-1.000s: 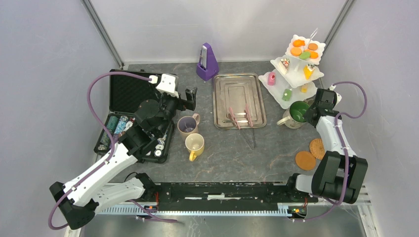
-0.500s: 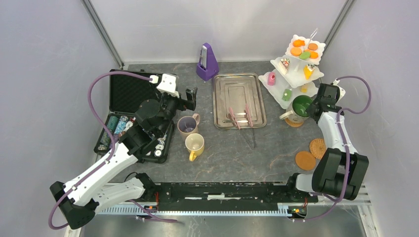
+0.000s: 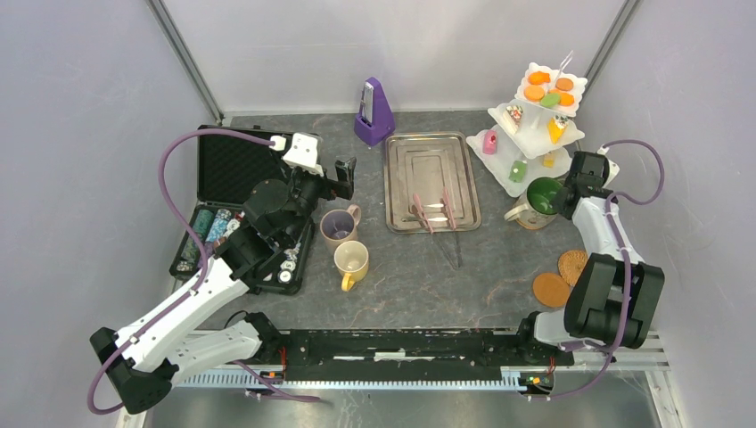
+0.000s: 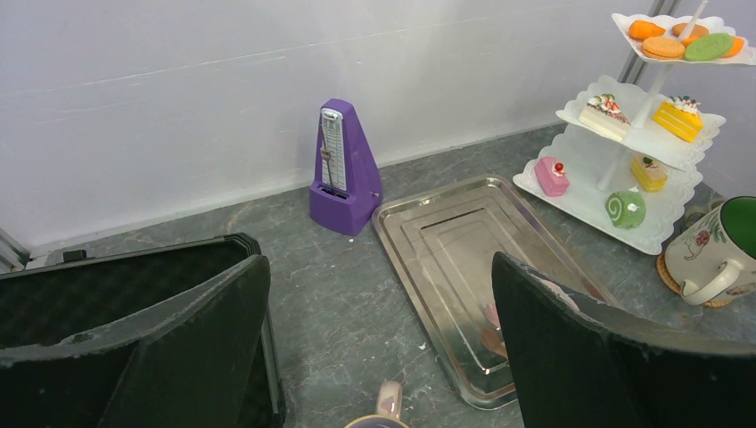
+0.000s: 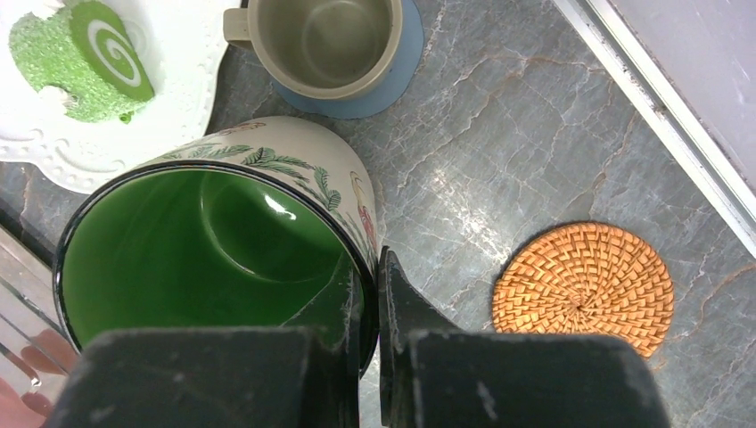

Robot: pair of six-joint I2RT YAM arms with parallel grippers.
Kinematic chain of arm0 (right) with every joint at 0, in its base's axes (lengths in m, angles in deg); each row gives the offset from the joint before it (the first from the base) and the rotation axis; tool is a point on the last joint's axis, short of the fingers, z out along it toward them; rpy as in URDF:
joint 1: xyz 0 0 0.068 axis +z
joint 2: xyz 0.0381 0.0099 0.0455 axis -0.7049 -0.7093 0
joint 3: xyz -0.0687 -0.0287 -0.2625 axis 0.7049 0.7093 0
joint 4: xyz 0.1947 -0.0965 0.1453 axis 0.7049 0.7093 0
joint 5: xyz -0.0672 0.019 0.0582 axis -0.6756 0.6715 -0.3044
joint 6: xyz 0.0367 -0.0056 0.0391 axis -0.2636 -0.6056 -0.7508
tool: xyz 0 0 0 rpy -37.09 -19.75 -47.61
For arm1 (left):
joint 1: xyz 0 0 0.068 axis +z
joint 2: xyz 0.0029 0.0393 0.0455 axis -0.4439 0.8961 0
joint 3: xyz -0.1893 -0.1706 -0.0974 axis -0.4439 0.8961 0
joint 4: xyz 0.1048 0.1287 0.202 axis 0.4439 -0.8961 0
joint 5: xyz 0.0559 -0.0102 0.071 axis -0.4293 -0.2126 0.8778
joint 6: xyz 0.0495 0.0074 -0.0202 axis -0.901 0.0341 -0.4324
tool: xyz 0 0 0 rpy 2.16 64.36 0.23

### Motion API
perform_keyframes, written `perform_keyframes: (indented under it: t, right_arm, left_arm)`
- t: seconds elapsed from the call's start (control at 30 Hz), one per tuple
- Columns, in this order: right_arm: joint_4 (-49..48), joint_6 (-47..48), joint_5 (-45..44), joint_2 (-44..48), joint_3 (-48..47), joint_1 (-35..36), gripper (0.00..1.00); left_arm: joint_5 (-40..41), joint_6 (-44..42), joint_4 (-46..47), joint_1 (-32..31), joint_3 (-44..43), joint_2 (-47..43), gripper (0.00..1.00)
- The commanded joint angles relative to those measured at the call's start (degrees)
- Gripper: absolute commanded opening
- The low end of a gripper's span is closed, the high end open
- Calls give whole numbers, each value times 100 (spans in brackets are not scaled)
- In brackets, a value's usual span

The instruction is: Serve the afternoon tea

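- Since a second ago the right gripper (image 5: 367, 287) has carried the green mug (image 3: 541, 196) closer to the stand (image 4: 588, 192); the left arm has not shifted.
- That gripper is clamped on the mug's rim, one finger inside and one outside. The mug is just beside the stand's lowest tier, over a cork coaster (image 4: 669, 275); I cannot tell whether its base is fully down.
- The left gripper (image 4: 379, 276) is spread wide and holds nothing, well apart from the stand, beyond the tray (image 3: 431, 178).
- Done, as I judge it: pastries (image 3: 546, 87) lie on all three tiers, and the olive mug (image 5: 325, 40) stands on a blue disc (image 5: 397, 76) just beside the stand.
- Left to do: release the green mug, then bring over the mauve mug (image 3: 337, 227) and the yellow mug (image 3: 350, 260). Both stand bare on the table (image 3: 401, 285), past the tray from the stand. Two spare cork coasters (image 3: 551, 289) lie near the stand.
- Roughly halfway, I would say.
- The table is dark grey and marbled. A metronome (image 3: 373, 111) and an open case (image 3: 227, 174) also stand on it, apart from the stand.
- Pale plain walls close in on three sides, with metal posts in the far corners.
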Motion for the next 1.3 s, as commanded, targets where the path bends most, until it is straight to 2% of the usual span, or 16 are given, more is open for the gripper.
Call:
perform_keyframes:
  t: [0.0, 0.07, 0.13, 0.23, 0.43, 0.53, 0.7, 0.77, 0.83, 0.97, 1.13, 1.27]
  right_arm:
    - [-643, -44, 87, -30, -418, -18, 0]
    - [-681, 12, 228, -69, -432, -18, 5]
    - [-683, 81, 400, -72, -443, -19, 15]
    - [-680, 197, 586, 100, -441, -17, 41]
    - [-362, 630, 695, 876, -535, -15, 82]
    - [-75, 793, 389, 1436, -435, -13, 90]
    - [4, 898, -610, 2490, 581, -21, 89]
    - [-52, 775, -912, 2804, 1153, -92, 85]
    - [-173, 634, -815, 2987, 1665, -300, 79]
    - [-428, 284, -342, 3042, 2539, -827, 62]
    - [-694, -93, -727, 2867, 3066, -1099, 45]
    - [-857, -227, -915, 2646, 3224, -1099, 41]
  left_arm:
    - [-9, -199, 257, -18, -22, 8, 100]
    - [-10, -195, 253, -18, -22, 22, 100]
    - [-8, -198, 248, -18, -26, 26, 100]
    - [-5, -197, 248, -18, -22, 34, 100]
    - [-50, -134, 240, -18, -39, 16, 100]
    - [-120, -48, 231, -27, -48, -25, 100]
    - [-227, 201, -30, -53, -331, 30, 100]
    - [-314, 523, -391, -54, -660, 76, 100]
    - [-438, 753, -729, -54, -968, 62, 100]
    - [-602, 1143, -1087, -54, -1166, -216, 100]
    - [-365, 883, -1489, -54, -1127, -445, 100]
    - [-102, 619, -1720, -54, -997, -491, 100]
